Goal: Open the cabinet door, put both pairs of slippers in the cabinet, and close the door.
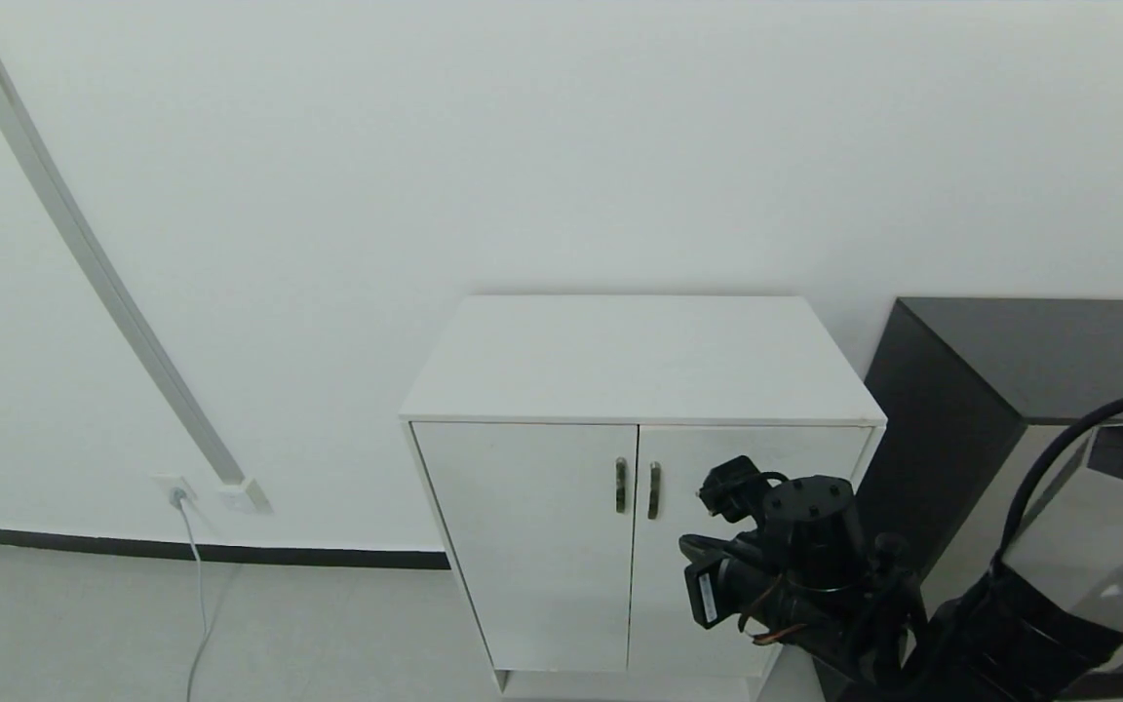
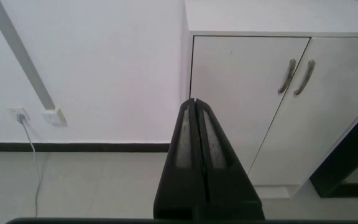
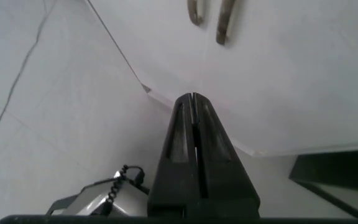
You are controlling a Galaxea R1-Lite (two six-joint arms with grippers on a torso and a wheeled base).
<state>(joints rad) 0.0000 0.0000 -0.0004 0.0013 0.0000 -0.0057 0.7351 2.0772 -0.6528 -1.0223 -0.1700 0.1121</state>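
The white cabinet [image 1: 639, 361] stands against the wall, its two doors shut and flush. Two dark vertical handles [image 1: 621, 486] [image 1: 654, 490] sit side by side at the centre seam. My right arm [image 1: 795, 565] hangs low in front of the right door. In the right wrist view my right gripper [image 3: 193, 96] is shut with nothing in it, pointing at the lower part of the doors below the handles [image 3: 225, 25]. My left gripper [image 2: 195, 101] is also shut and empty, some way off from the left door [image 2: 247, 106], with the handles [image 2: 286, 76] beyond it.
A black cabinet [image 1: 961, 390] stands close against the white one's right side. On the wall to the left are a socket with a grey cable [image 1: 176, 492] and a slanted cable duct [image 1: 84, 244]. Pale floor [image 1: 133, 624] lies open left of the cabinet.
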